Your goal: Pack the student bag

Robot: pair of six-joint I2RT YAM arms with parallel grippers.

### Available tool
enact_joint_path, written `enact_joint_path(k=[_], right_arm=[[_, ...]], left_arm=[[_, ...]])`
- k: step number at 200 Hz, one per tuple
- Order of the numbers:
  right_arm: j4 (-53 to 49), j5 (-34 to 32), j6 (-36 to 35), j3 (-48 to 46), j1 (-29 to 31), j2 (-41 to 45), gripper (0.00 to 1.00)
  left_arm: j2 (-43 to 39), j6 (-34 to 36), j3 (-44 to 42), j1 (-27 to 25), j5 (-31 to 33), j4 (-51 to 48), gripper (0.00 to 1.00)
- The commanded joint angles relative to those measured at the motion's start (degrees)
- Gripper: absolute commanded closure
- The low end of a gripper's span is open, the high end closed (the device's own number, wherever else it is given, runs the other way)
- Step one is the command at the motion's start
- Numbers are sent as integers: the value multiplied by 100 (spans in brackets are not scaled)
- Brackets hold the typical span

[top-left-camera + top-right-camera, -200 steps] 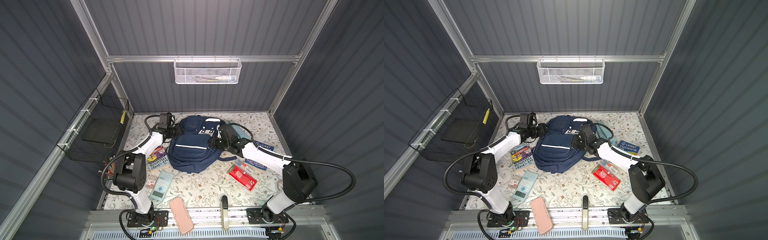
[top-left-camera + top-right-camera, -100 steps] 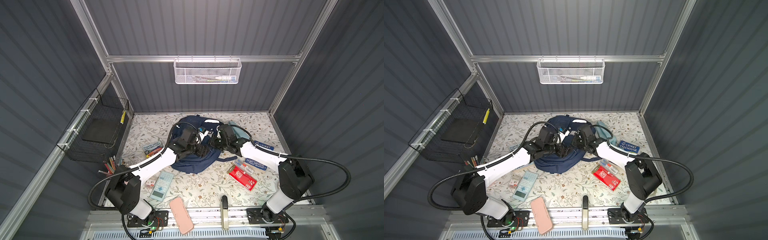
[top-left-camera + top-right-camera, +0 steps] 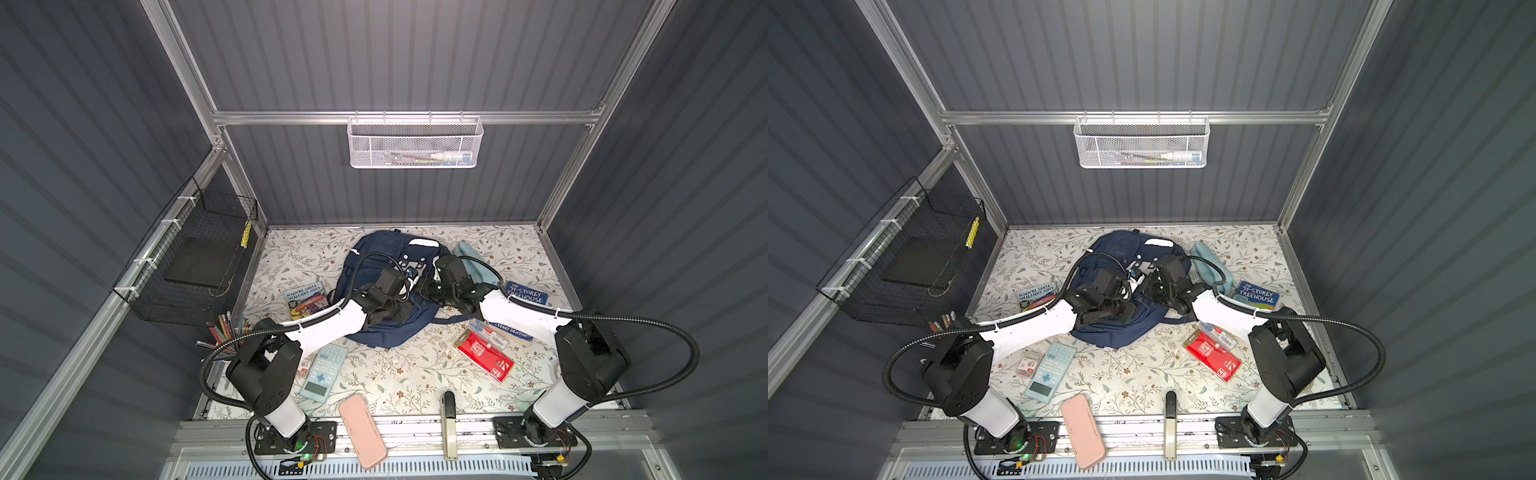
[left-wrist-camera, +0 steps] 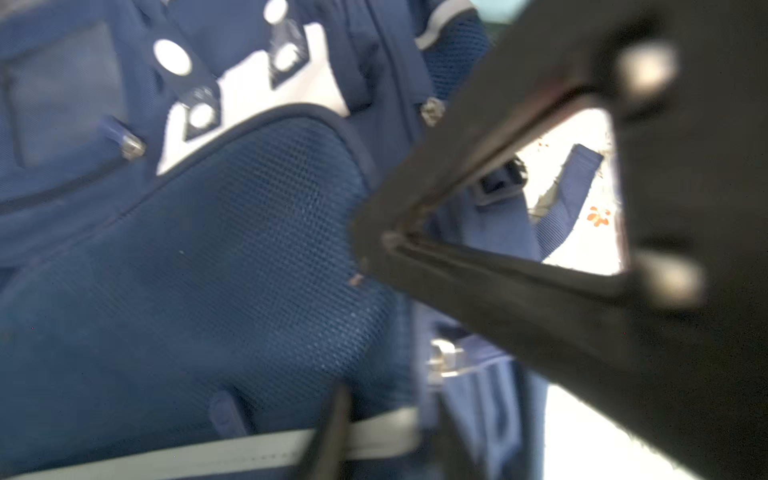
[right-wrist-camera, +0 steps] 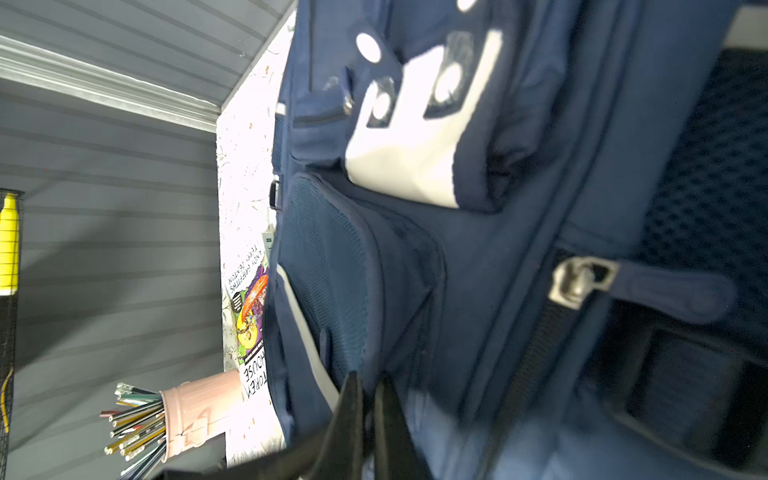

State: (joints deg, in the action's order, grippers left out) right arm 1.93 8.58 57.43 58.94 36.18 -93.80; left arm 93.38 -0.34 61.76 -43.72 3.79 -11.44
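Note:
The student bag (image 3: 374, 253) (image 3: 1121, 249), navy with white patches and stripes, lies at the back middle of the floral table. Over its front, my left gripper (image 3: 401, 311) (image 3: 1125, 311) is pressed into the fabric. In the blurred left wrist view it (image 4: 390, 401) is closing on a fold by the white stripe below the mesh pocket (image 4: 208, 270). My right gripper (image 3: 424, 291) (image 3: 1148, 289) reaches in from the right. Its thin jaws (image 5: 370, 378) are shut on bag fabric beside the mesh pocket (image 5: 332, 270). A zip pull (image 5: 577, 282) shows nearby.
A book (image 3: 305, 299) lies left of the bag; a light blue pouch (image 3: 469, 257) and blue book (image 3: 525, 293) lie right. Red packet (image 3: 484, 357), calculator (image 3: 324, 372), pink case (image 3: 362, 430), pencil cup (image 5: 199, 407). Black wire basket (image 3: 195, 257) on the left wall.
My left arm swung from the bag's left side across onto its front, and its gripper is closing there. The right gripper stayed shut on the bag and shifted slightly.

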Motion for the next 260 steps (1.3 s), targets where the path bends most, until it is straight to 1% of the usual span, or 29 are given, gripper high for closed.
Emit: enact_joint_path(k=[1, 6, 10, 12, 17, 20, 24, 33, 38, 44, 49, 55, 69, 79, 93, 104, 119, 146, 172, 193, 207, 221, 231, 239, 247, 254, 255, 256, 260], right_arm=[[199, 550, -266, -51, 28, 414, 99], [55, 595, -487, -23, -46, 450, 90], [-64, 632, -743, 13, -116, 478, 78], [-121, 651, -892, 39, -152, 488, 69], [-345, 680, -1285, 123, -237, 518, 52], [-523, 645, -1529, 210, -285, 532, 46], [-816, 556, -1869, 338, -348, 561, 41], [-1412, 258, -2736, 620, -431, 615, 33], [-1625, -17, -3234, 735, -448, 660, 29], [-1759, -322, -3858, 802, -469, 727, 23], [-1716, -416, -4467, 778, -478, 782, 21], [-1592, -463, -5153, 680, -494, 859, 17], [-1159, -255, -6959, 241, -519, 1058, 16], [-895, 14, -7989, -114, -550, 1171, 13], [-553, 283, -9052, -453, -599, 1239, 14], [-209, 295, -9405, -586, -616, 1199, 13], [-128, 629, -9678, -471, -727, 1034, 13], [-169, 916, -10356, -147, -727, 525, 15], [-516, 872, -10775, 171, -660, 75, 17], [-377, 918, -10983, 130, -612, -114, 20], [-325, 968, -11037, 126, -586, -210, 23], [-254, 913, -11034, 131, -556, -296, 30], [-76, 876, -11033, 65, -528, -338, 32], [83, 782, -11056, 19, -486, -378, 38], [201, 742, -11054, 6, -464, -402, 50], [273, 729, -11041, -5, -458, -408, 65], [297, 714, -11029, -9, -458, -404, 69], [297, 714, -11029, -9, -458, -404, 69], [369, 692, -10991, -33, -461, -395, 77]], left_arm=[[99, 69, 159, 179, 487, 54, 100], [64, 102, 153, 180, 491, 42, 100], [35, 138, 160, 177, 491, 8, 100], [23, 157, 168, 175, 491, -12, 100], [-14, 196, 189, 176, 491, -61, 100], [-34, 220, 188, 181, 489, -72, 100], [-74, 255, 183, 178, 486, -78, 100], [-171, 311, 122, 179, 433, 0, 100], [-221, 362, 86, 184, 398, 61, 100], [-283, 414, 39, 176, 340, 135, 100], [-325, 436, 11, 182, 268, 193, 100], [-372, 466, -1, 182, 178, 220, 100], [-457, 545, 14, 182, -72, 234, 100], [-530, 569, 13, 181, -122, 297, 100], [-599, 635, 64, 182, -138, 320, 100], [-628, 695, 95, 189, -155, 288, 100], [-665, 710, 82, 201, -210, 299, 100], [-701, 706, 58, 231, -448, 346, 100], [-810, 702, 13, 287, -496, 353, 100], [-905, 563, -94, 467, -930, 567, 100], [-885, 503, -83, 535, -1026, 626, 100], [-840, 468, -51, 597, -1151, 643, 100], [-822, 432, -24, 629, -1259, 656, 100], [-815, 433, -1, 628, -1283, 637, 100], [-814, 413, 9, 631, -1280, 639, 100], [-820, 406, 9, 641, -1280, 639, 100], [-821, 400, 11, 639, -1282, 641, 100], [-821, 397, 11, 638, -1283, 642, 100], [-811, 370, 6, 650, -1288, 662, 100]])
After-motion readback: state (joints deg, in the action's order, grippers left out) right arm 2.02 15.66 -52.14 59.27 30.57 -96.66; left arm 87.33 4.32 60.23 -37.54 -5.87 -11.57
